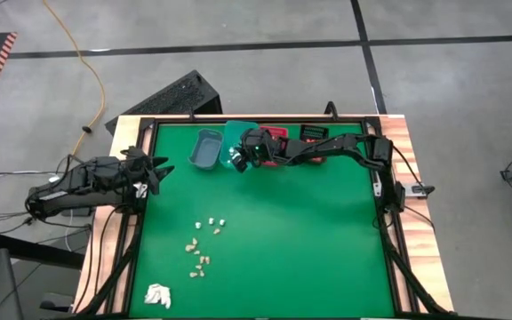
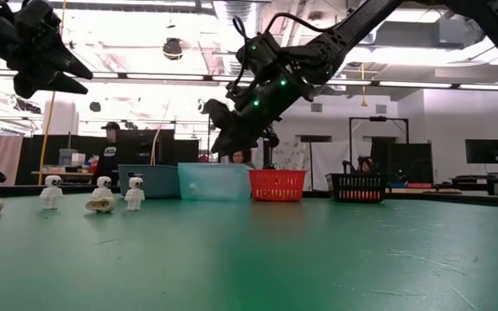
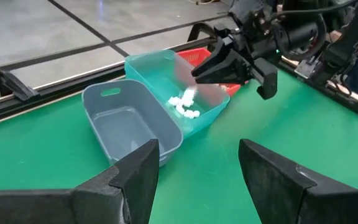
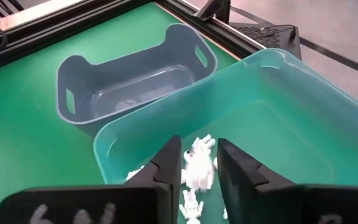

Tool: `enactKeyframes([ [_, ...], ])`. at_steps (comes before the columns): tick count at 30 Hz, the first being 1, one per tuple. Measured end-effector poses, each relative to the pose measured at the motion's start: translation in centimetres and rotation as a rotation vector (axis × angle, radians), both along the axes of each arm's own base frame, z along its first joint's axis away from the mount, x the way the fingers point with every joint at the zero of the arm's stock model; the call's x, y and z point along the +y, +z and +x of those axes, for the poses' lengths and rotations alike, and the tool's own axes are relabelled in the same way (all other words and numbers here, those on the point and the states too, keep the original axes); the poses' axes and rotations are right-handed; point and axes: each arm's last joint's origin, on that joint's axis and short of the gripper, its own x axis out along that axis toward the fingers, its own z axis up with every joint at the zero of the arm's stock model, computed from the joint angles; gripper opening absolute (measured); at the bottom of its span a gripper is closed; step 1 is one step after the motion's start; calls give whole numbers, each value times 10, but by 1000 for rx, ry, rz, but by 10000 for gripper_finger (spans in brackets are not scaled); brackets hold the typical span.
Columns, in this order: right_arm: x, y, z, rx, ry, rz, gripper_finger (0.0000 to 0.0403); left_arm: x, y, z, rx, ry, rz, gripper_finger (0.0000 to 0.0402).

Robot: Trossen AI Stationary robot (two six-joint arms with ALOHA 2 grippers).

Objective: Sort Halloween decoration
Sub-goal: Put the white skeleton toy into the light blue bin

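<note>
White skeleton pieces [image 4: 197,163] lie heaped directly below and between the right gripper's [image 4: 199,167] parted jaws; a scattered pale cluster [image 1: 203,249] lies well apart.

Four bins stand in a row at the upper middle of the high view: one grey [image 1: 206,149], one teal [image 1: 236,142], one red [image 1: 277,133], one black [image 1: 314,134]. About ten small pieces [image 1: 203,247] lie loose at the lower left of centre; their exact number is hard to tell. A cluster of white pieces [image 3: 183,104] sits inside the teal bin, too bunched to count. One white wad [image 1: 157,294] lies at the lower left. Two arms, each with one gripper.
</note>
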Motion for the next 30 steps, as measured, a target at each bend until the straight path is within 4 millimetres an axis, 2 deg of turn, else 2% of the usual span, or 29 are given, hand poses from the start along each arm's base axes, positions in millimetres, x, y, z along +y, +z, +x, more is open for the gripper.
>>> enactKeyframes([
  [6,2,1,1,-18,54,26,133,0,5,1,-52,0,6,210],
  [10,9,8,7,-113,276,71,147,0,6,2,-104,18,-54,210],
  [14,40,13,16,-170,565,63,150,0,6,1,-140,39,-116,210],
  [18,78,13,21,-158,737,3,149,1,6,1,-153,57,-138,210],
  [25,135,-4,28,-114,920,-115,150,1,6,1,-154,58,-140,210],
  [30,151,-19,32,-104,956,-107,150,1,5,1,-146,58,-139,210],
])
